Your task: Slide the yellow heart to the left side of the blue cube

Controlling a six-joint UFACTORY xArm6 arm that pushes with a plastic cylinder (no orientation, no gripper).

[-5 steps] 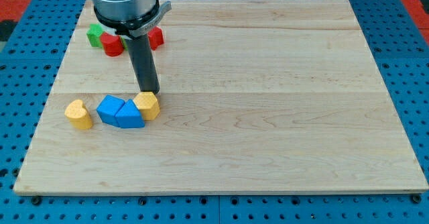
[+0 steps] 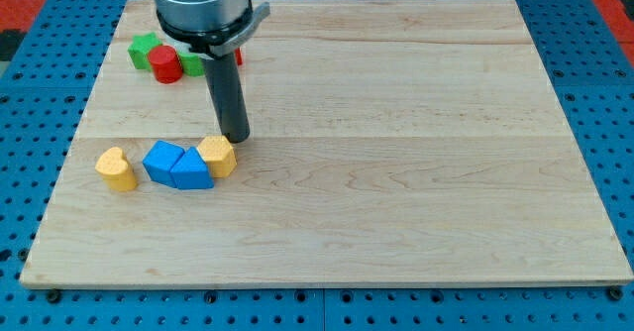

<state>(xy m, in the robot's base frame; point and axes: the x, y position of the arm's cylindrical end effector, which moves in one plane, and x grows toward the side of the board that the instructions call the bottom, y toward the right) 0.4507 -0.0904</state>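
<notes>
A yellow heart (image 2: 117,168) lies on the wooden board (image 2: 396,172) at the view's left. Just to its right sits a blue cube (image 2: 161,160), touching a blue wedge-like block (image 2: 192,170). A second yellow block (image 2: 217,156) touches that blue block on its right. My tip (image 2: 236,138) is just to the upper right of this second yellow block, close to it, and well to the right of the yellow heart.
A green block (image 2: 145,50), a red cylinder (image 2: 165,64) and further green and red blocks partly hidden behind the rod sit near the board's top left. A blue pegboard surrounds the board.
My tip has moved a little to the right, away from the top of the second yellow block. The blocks have not moved.
</notes>
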